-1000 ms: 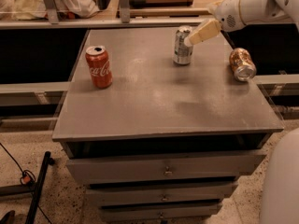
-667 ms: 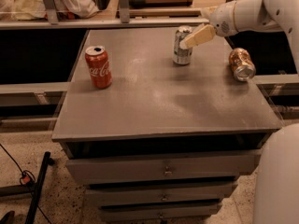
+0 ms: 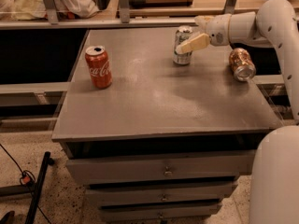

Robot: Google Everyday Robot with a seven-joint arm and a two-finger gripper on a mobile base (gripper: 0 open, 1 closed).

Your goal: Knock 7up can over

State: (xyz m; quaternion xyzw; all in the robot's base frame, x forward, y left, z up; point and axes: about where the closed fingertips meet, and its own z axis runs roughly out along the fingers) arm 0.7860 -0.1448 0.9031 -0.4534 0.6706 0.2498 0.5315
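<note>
The 7up can, silvery-white with green markings and a silver top, stands upright at the back of the grey table top. My gripper reaches in from the right on a white arm. One cream finger lies across the front of the can's upper part, touching it or just in front of it. The other finger shows behind the can's right side.
A red Coca-Cola can stands upright at the left of the table. An orange-brown patterned can lies on its side near the right edge. The table has drawers below. A railing and shelf run behind it.
My gripper has moved a little to the left and now overlaps the 7up can more. The can still stands upright in the same place.
</note>
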